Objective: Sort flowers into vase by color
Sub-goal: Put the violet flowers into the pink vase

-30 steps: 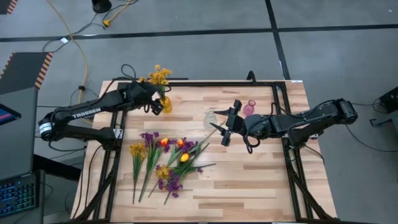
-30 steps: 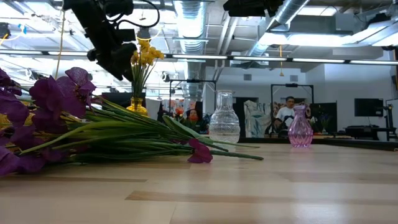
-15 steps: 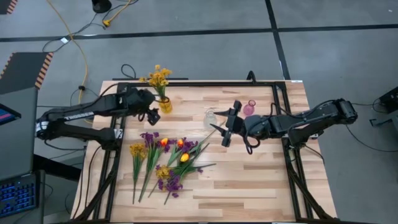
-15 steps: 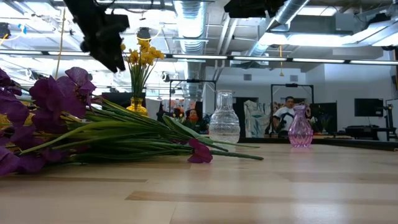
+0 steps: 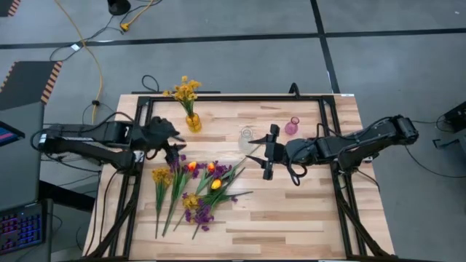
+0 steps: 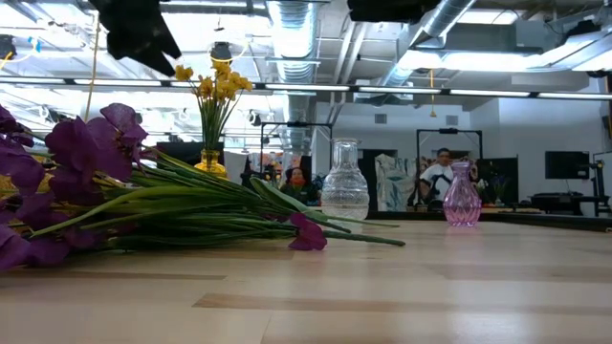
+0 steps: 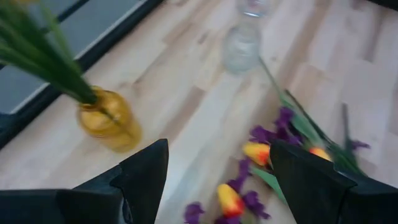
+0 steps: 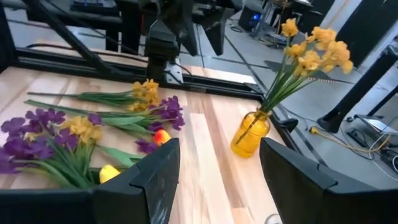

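Although one bunch of yellow blooms [image 5: 186,89] already stood in the amber vase [image 5: 194,122] near the table's far left corner, most of the flowers [image 5: 193,188] lay in a loose heap on the wooden table [image 5: 306,211], left of centre, their green stems fanned toward the near edge. I had the left gripper [image 5: 172,141] hovering just beyond the heap's far end, between it and the amber vase, its fingers [image 7: 146,180] spread wide with nothing between them. The right gripper [image 5: 266,151] hung near the table's middle, just beside the clear vase [image 5: 246,136] and the pink vase [image 5: 292,126], its fingers [image 8: 149,177] likewise parted and empty, pointing at the heap.

I judged the flowers to be light and artificial, the heads soft and easily crushed, the stems thin, springy and likely slick. Purple blooms [image 5: 175,161], orange-yellow tulip buds [image 5: 193,167] and fluffy yellow clusters [image 5: 161,175] were tangled together, so pulling one stem could drag its neighbours. I reckoned the best hold was on a bare stretch of stem, well below the head and clear of crossing stems; the yellow stem at the heap's left edge looked the most separate. Each stem seemed longer than a vase, so a grip around mid-stem would probably leave enough free end to guide into a narrow neck. Both empty vases looked fragile and tippable, to my mind.
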Motion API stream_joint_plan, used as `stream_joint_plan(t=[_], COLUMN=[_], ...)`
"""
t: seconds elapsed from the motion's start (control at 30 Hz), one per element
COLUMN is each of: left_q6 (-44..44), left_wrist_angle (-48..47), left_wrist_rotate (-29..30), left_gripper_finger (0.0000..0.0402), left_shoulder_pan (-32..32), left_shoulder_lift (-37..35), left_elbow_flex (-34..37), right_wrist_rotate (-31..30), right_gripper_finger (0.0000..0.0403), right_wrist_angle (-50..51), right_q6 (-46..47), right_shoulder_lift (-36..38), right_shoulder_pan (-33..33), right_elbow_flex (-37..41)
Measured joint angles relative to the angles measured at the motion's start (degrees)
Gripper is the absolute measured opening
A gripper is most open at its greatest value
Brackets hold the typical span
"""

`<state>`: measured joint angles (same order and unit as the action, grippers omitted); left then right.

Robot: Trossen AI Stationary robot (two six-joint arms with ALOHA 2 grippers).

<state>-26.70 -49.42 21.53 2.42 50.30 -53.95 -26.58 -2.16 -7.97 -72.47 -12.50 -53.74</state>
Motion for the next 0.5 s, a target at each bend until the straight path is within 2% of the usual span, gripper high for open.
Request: stream_joint_plan(t=[0.13, 0.3, 0.5], left_q6=[-1.6, -1.7, -0.9], left_wrist_angle=[0.5, 1.8, 3.9], left_wrist_rotate=[1.5, 5.4, 6.2], left_gripper_finger=[0.027, 0.027, 0.027], left_shoulder_pan=[4.9, 8.6, 9.7], left_shoulder_lift=[1.5, 3.7, 5.3], left_elbow_flex=[0.0, 0.0, 0.0], right_wrist_rotate=[2.4, 12.2, 14.8], right_gripper_finger=[0.0249, 0.0249, 0.0249], right_wrist_angle=[0.6, -0.2, -4.0], right_q6=[-0.3, -1.1, -4.3], right_shoulder_lift=[0.0, -0.6, -6.3], right_shoulder_pan=[-0.6, -0.7, -2.4], right_elbow_flex=[0.0, 0.0, 0.0])
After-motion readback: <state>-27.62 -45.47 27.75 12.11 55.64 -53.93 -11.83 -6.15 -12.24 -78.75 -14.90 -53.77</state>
